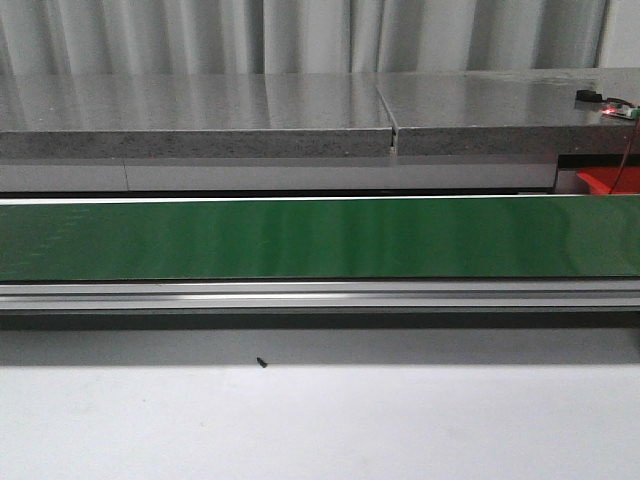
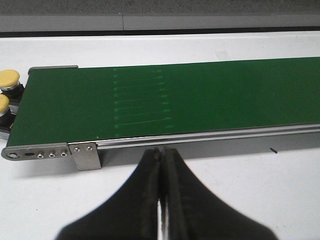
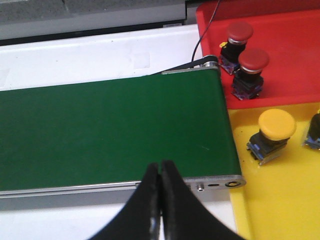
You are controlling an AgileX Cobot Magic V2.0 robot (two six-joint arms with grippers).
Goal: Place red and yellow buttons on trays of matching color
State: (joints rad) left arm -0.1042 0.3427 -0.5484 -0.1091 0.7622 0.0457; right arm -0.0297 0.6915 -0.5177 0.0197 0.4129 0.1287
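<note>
In the right wrist view, two red buttons (image 3: pixel 240 31) (image 3: pixel 253 59) stand on the red tray (image 3: pixel 295 60) beyond the belt's end. One yellow button (image 3: pixel 276 125) lies tilted on the yellow tray (image 3: pixel 280 200), and another part (image 3: pixel 315 131) is cut off at the frame edge. My right gripper (image 3: pixel 160 167) is shut and empty, over the belt's near rail. In the left wrist view, two yellow buttons (image 2: pixel 9 78) (image 2: pixel 2 103) sit off the belt's other end. My left gripper (image 2: pixel 161 152) is shut on nothing, just short of the rail.
The green conveyor belt (image 1: pixel 300 238) runs across the table with nothing on it. A grey stone ledge (image 1: pixel 200 115) stands behind it. A corner of the red tray (image 1: pixel 605 182) shows at the right. A small black speck (image 1: pixel 261 363) lies on the white table.
</note>
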